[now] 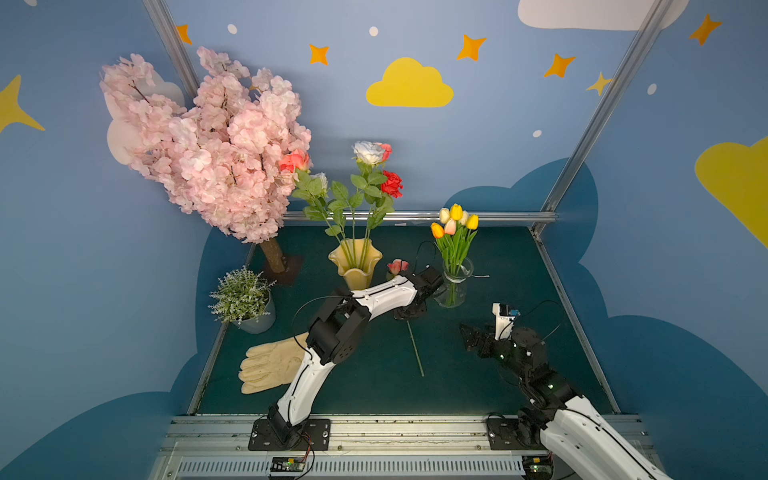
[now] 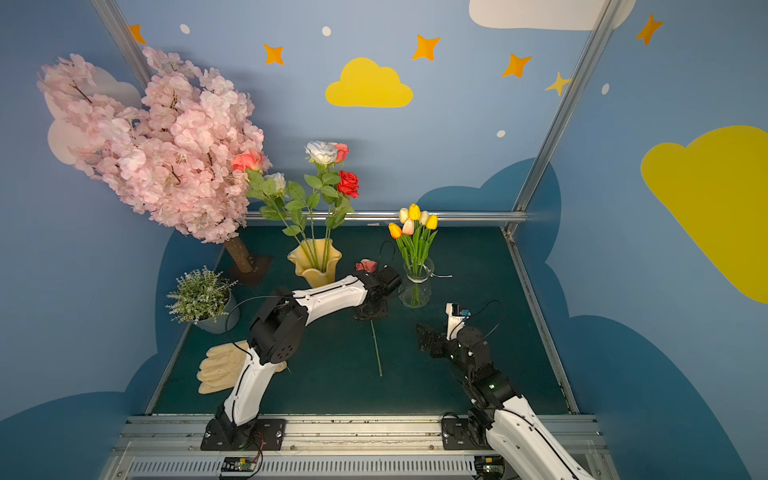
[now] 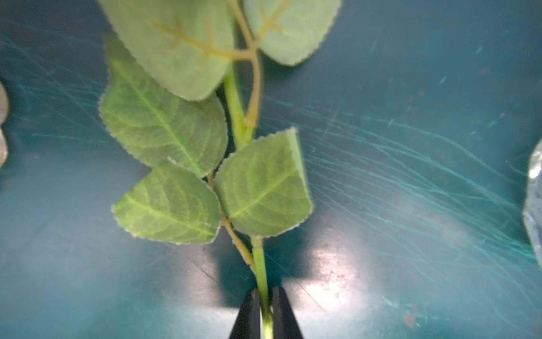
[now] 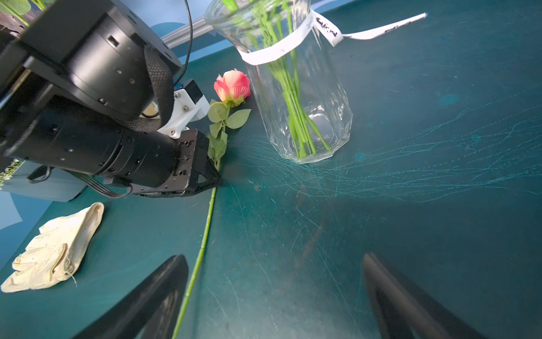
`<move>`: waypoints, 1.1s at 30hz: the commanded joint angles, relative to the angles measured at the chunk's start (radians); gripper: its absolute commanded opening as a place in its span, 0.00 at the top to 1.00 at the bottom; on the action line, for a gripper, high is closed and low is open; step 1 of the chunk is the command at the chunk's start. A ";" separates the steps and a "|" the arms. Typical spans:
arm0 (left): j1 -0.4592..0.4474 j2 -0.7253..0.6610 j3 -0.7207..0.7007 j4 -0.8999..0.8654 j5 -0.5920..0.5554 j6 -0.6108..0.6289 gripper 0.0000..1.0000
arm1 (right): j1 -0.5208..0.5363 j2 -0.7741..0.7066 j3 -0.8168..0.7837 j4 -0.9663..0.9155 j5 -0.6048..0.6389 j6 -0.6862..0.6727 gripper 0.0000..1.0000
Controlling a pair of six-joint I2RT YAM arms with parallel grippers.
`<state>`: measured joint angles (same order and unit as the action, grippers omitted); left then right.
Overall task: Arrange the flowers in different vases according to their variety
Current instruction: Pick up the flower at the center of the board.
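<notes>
The left tool is pinching the stem of a pink rose lying on the tabletop between the amber vase and glass vase. The right tool is hovering wide open, empty.

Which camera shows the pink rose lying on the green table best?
The right wrist view: the pink long-stemmed artificial rose shows bloom, leaves and long stem, with the left gripper shut on its stem. The left wrist view gives only leaves and stem. In both top views the left arm hides its middle; bloom and lower stem show.
</notes>
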<state>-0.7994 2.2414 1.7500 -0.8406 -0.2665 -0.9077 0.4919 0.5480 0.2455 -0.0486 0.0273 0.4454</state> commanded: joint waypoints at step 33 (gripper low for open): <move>-0.006 -0.701 -0.330 0.536 -0.063 0.545 0.98 | 0.002 -0.034 -0.026 0.007 0.046 -0.013 0.02</move>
<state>-0.8055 1.6100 1.4155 -0.4480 -0.3882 -0.4927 0.4919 0.5209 0.2329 -0.0490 0.0631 0.4404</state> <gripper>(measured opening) 0.049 0.982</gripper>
